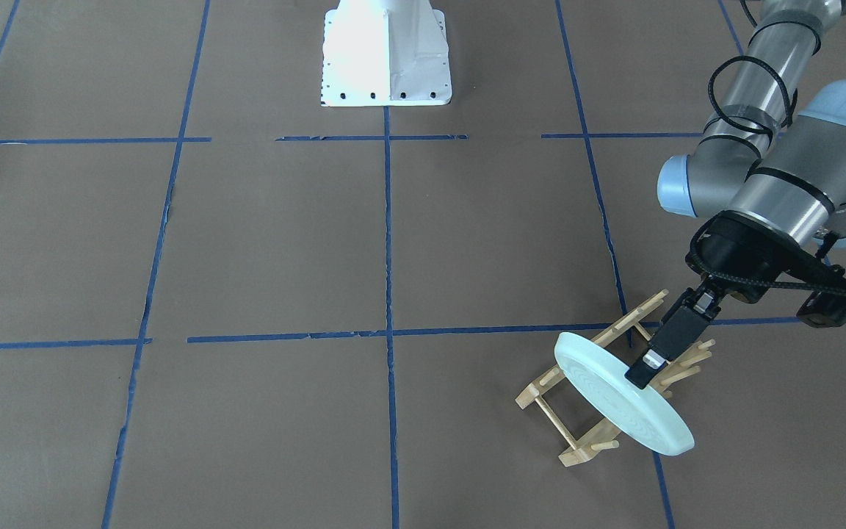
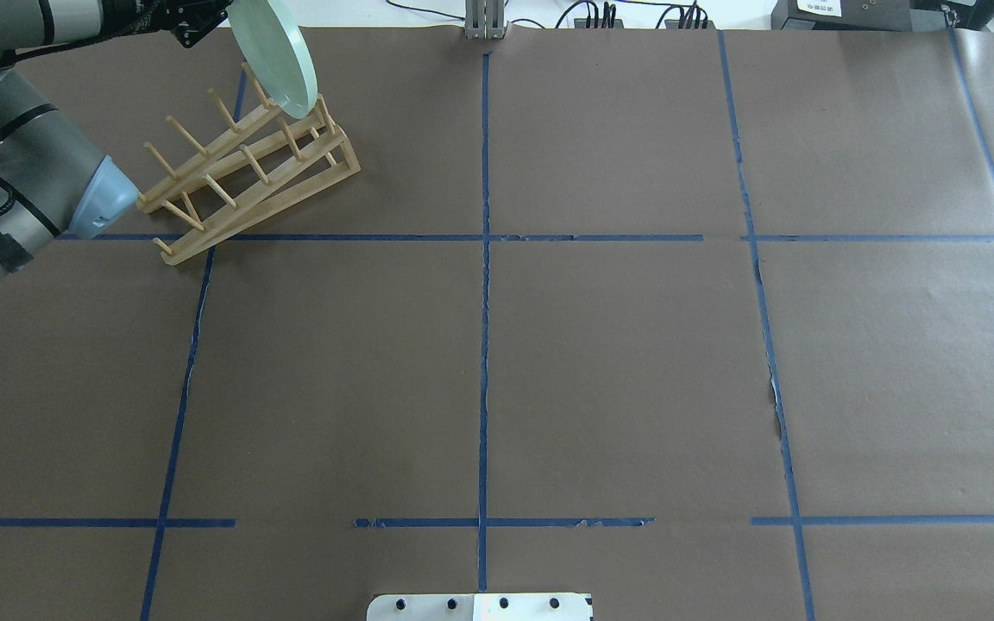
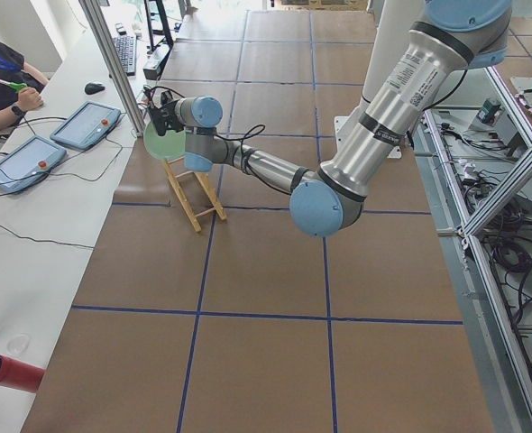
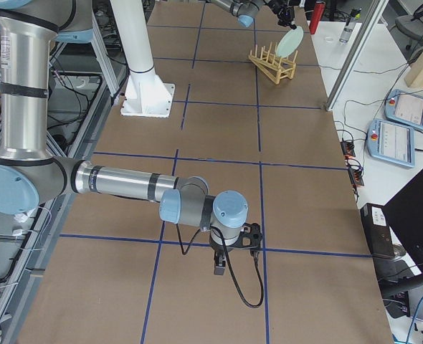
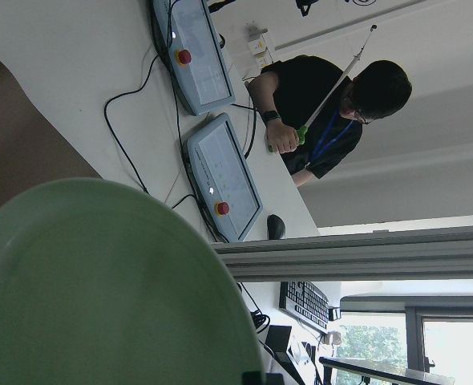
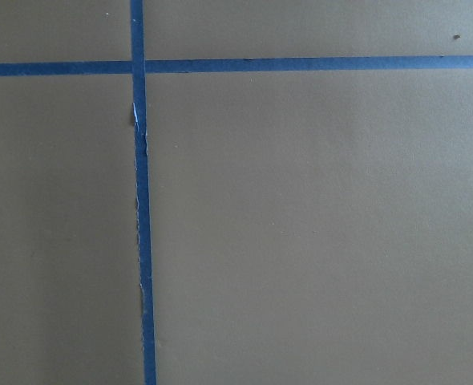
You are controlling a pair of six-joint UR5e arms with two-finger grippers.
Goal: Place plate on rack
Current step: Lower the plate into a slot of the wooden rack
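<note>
The pale mint-green plate [image 1: 617,402] stands on edge, tilted, with its lower rim down among the pegs of the light wooden rack [image 1: 568,435]. I cannot tell whether it rests on the rails. My left gripper [image 1: 643,375] is shut on the plate's upper rim. The overhead view shows the plate [image 2: 275,56] over the far end of the rack [image 2: 247,177], near the table's far left corner. The plate fills the lower left wrist view [image 5: 100,289]. My right gripper [image 4: 221,266] hangs low over bare paper far from the rack; I cannot tell whether it is open or shut.
The white robot base [image 1: 386,51] stands at the middle of one table edge. The rack sits close to the table's edge; beyond it is a desk with control tablets [image 3: 86,126] and a seated operator [image 5: 325,112]. Blue tape lines cross the brown table paper [image 2: 618,362].
</note>
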